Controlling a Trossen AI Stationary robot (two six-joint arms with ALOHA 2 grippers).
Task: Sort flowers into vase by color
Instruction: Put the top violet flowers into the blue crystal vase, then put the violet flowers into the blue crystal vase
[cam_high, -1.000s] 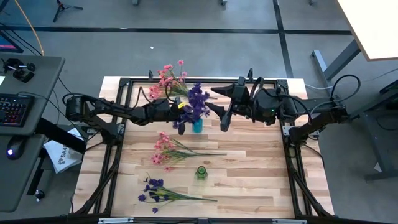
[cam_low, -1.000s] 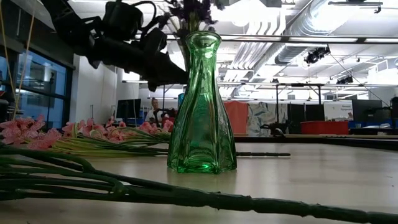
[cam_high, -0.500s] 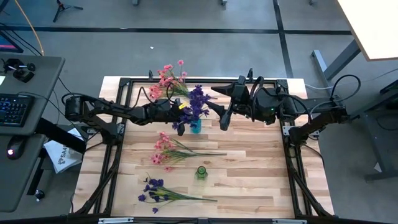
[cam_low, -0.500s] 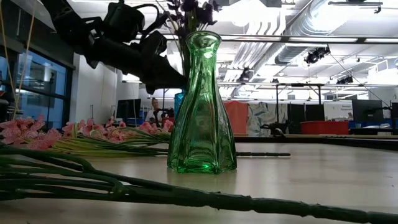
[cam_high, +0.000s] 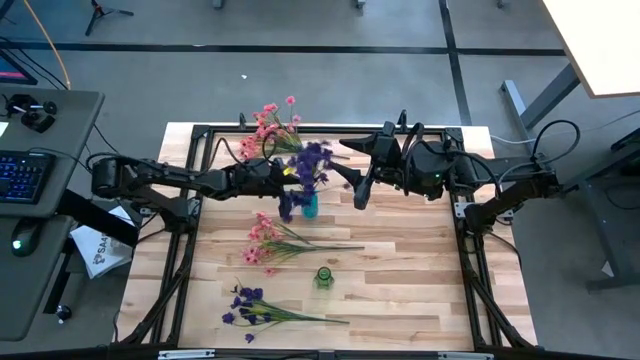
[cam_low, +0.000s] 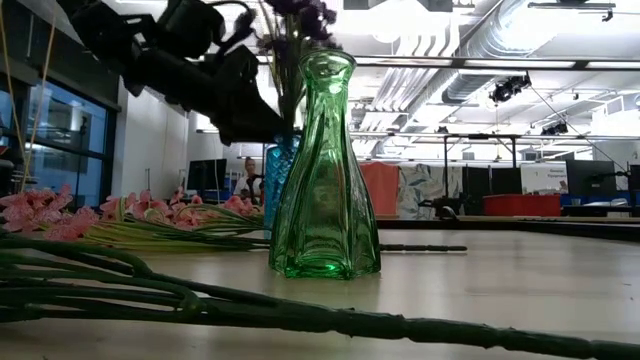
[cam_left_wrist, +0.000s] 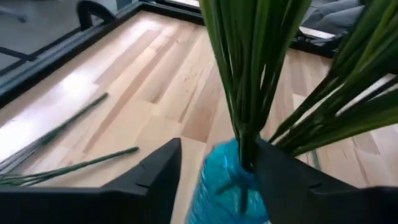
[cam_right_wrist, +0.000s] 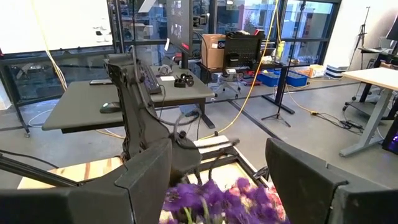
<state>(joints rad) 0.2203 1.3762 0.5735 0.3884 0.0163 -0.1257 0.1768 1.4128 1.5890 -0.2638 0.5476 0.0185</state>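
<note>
Tabletop blue vase (cam_high: 310, 206) with purple flowers (cam_high: 308, 162).

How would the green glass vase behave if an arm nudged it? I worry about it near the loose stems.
The green vase looks tall and narrow-necked on a small base, so a high push would probably tip it. It seems empty, hence likely light. Smooth glass on the wooden table may slide.

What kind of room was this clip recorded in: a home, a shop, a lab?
Most likely a robotics lab or open workshop. The wooden table sits in a black frame on bare concrete, a desk with monitors and cabling stands nearby, and exposed ceiling ducts run overhead.
</note>
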